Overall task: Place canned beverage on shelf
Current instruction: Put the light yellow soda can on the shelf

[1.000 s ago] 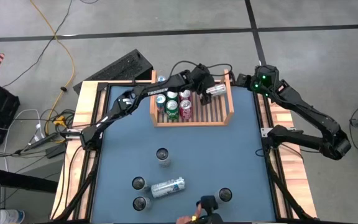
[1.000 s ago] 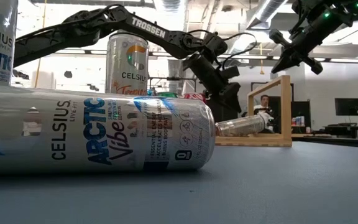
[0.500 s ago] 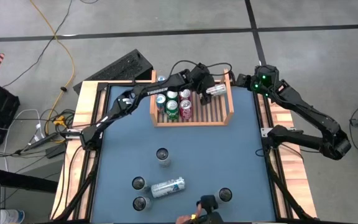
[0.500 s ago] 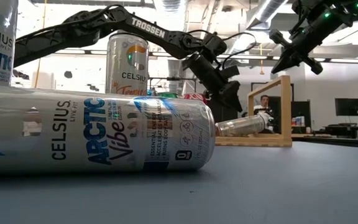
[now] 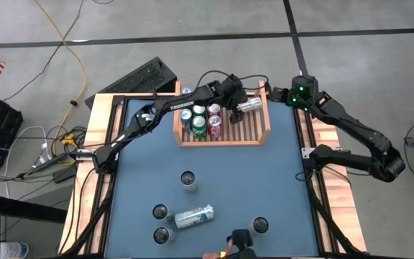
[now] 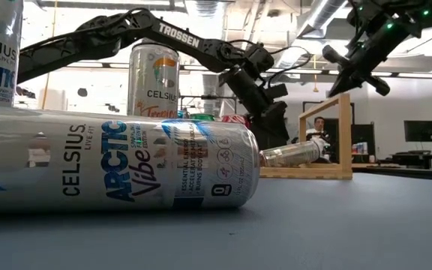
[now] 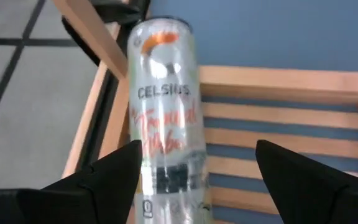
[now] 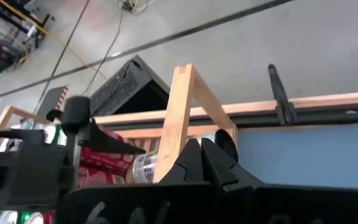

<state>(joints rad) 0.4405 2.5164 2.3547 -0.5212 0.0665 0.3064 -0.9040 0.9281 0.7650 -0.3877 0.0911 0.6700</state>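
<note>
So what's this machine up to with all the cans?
The robot is stocking a wooden shelf with drink cans. Its left gripper, fingers open, hovers over a can lying on its side in the shelf, beside several upright cans. The right gripper waits shut just outside the shelf's far corner. More cans remain on the blue table, one tipped over.
</note>
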